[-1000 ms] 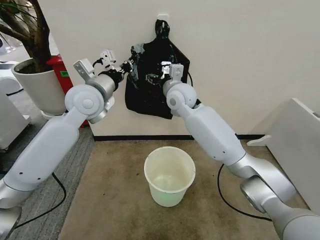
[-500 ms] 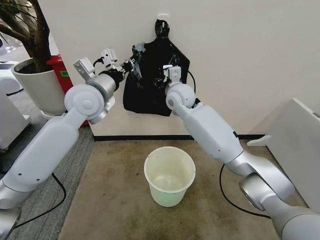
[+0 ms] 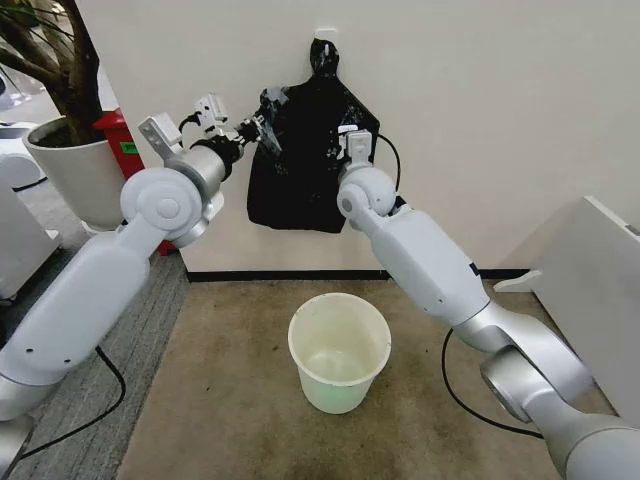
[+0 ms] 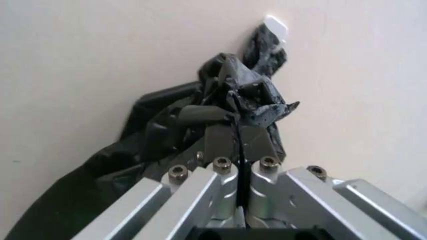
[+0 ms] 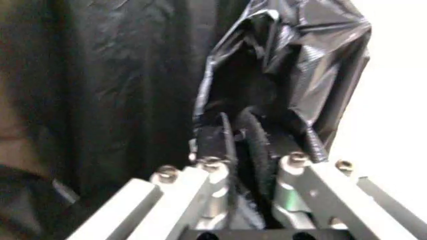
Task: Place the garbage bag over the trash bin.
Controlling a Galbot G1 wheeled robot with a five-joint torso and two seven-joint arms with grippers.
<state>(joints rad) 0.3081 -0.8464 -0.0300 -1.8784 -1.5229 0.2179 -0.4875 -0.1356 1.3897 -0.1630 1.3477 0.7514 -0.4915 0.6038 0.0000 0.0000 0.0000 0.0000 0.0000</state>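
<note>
Crinkly glossy black plastic garbage bag [image 3: 310,150] hangs on the wall; both raised arms' end effectors, left [image 4: 238,131] and right [image 5: 243,131], pinch it above the cream-white round plastic trash bin [image 3: 339,351] on the floor.

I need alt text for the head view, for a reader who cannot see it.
Both grippers, left and right, pinch a thin, crinkly black plastic garbage bag hanging against a white wall. Below, a small round cream-white plastic trash bin stands open on brown carpet.
</note>
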